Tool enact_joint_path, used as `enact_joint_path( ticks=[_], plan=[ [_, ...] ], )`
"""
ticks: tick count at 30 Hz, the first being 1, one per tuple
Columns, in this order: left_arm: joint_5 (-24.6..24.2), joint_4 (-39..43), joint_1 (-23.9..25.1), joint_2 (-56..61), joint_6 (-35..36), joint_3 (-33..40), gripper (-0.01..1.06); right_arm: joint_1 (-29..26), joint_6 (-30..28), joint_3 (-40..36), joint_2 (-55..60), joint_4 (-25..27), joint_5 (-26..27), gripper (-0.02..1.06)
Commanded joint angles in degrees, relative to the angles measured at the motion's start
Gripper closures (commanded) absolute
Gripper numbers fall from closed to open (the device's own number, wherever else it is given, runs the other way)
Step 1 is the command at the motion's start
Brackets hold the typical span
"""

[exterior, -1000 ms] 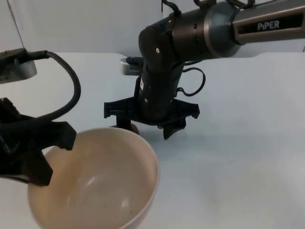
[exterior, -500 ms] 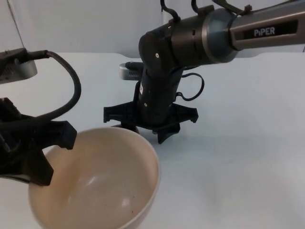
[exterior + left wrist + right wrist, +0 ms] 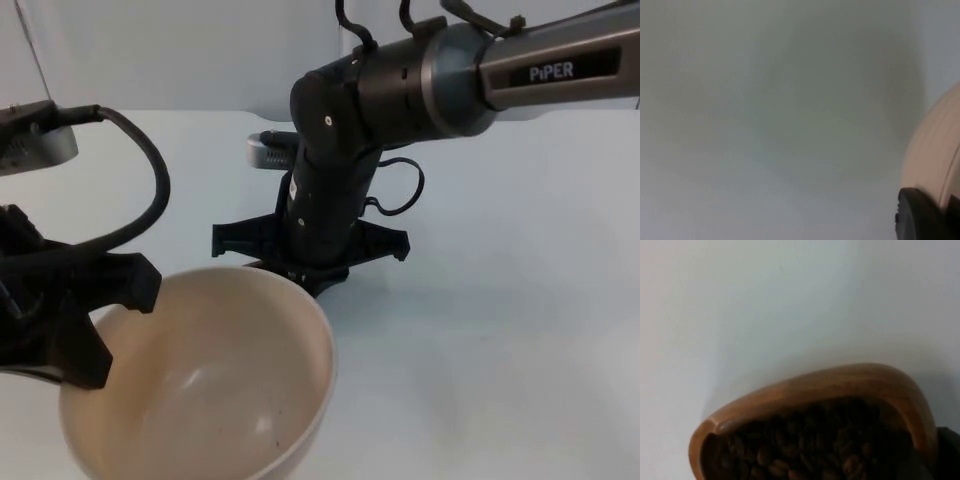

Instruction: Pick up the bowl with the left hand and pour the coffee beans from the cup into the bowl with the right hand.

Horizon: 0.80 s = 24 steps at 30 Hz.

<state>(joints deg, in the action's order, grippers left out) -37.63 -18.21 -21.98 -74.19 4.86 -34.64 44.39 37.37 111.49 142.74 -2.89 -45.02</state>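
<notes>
We are judging the step in hand as grasping the cup for the pour. The left gripper [image 3: 70,325] is holding the bowl [image 3: 205,380] lifted at the near left, its jaws pinching the bowl's left rim; in the left wrist view a dark fingertip [image 3: 920,215] is sitting against the cream wall of the bowl [image 3: 935,160]. The right gripper [image 3: 310,262] is down at the table just behind the bowl's far rim, and in the right wrist view its jaws are gripping the wooden cup [image 3: 840,385]. To pour well, we are advising that the cup's lip be carried past the far rim and over the hollow before any tilt, then tipped slowly — beans roll and bounce. The bowl should be kept level and steady. As to contents, the bowl is looking empty, its inside bare; the cup is holding coffee beans [image 3: 810,450] close to its brim
</notes>
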Motion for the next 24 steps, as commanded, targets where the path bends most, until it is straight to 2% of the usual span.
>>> enact_joint_path(
  ticks=[1,4,12,21,24],
  plan=[
    [0.6,-0.5,0.1,0.5,-0.1,0.1,1.05,0.0,-0.6,0.3,0.3,-0.4,-0.1,0.95],
    [0.6,-0.5,0.1,0.5,-0.1,0.1,1.05,0.0,-0.6,0.3,0.3,-0.4,-0.1,1.04],
    [0.6,-0.2,0.1,0.5,-0.1,0.1,1.05,0.0,-1.0,0.3,-0.1,-0.4,-1.3,1.04],
    [0.8,0.0,0.1,0.5,-0.1,0.1,1.05,-2.6,-4.7,0.5,-3.8,0.2,-4.2,1.04],
    [1.0,0.0,0.1,0.5,-0.1,0.1,1.05,-4.0,-7.1,0.5,-6.4,0.2,-6.6,1.04]
  ],
)
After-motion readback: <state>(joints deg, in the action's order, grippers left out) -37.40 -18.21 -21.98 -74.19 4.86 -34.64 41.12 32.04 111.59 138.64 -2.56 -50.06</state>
